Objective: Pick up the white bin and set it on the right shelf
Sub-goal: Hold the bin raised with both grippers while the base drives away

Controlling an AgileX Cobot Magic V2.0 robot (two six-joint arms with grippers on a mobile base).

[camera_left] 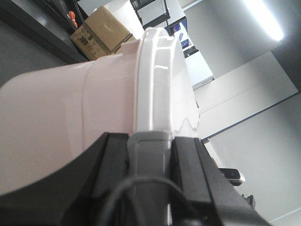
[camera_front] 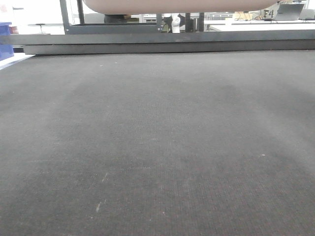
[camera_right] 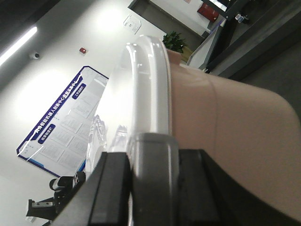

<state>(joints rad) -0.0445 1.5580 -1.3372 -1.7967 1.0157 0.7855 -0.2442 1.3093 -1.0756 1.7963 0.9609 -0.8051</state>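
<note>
Your left hand (camera_left: 150,141) and right hand (camera_right: 153,157) each pinch one end of the white bin (camera_left: 70,108); move both evenly, holding it level.

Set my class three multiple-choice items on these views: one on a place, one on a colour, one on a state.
1. Above the dark floor, in the front view, the white bin is: A resting on it; B raised, at the top edge; C absent.
2. The handle in the left gripper is: A red; B green; C grey.
3. The right gripper is: A shut on the bin's handle; B open; C unseen.
B: only its underside shows, up top. C: grey between black fingers. A: fingers clamp both sides.
</note>
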